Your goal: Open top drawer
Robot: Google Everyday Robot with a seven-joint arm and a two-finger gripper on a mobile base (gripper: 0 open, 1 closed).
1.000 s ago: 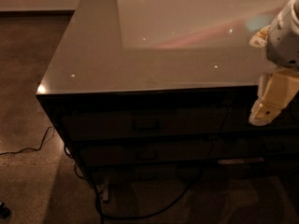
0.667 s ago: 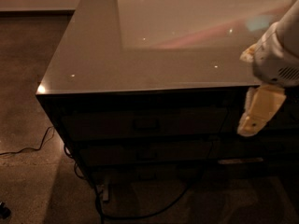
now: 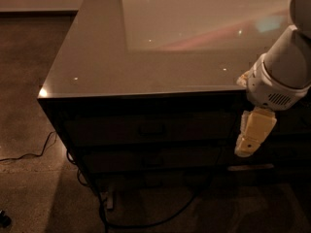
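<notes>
The top drawer is the uppermost dark front under the glossy counter top, flush and shut, with a small rectangular pull at its centre. My gripper hangs down from the white arm at the right. It sits in front of the drawer fronts, to the right of the pull and about level with the drawer's lower edge. It holds nothing that I can see.
A slimmer dark drawer front lies below the top one. The grey counter top reflects lights. A black cable runs over the speckled floor at the left and another loops under the cabinet.
The arm has swung left and lower, bringing the gripper further across the drawer fronts toward the pull. The drawer has not moved.
</notes>
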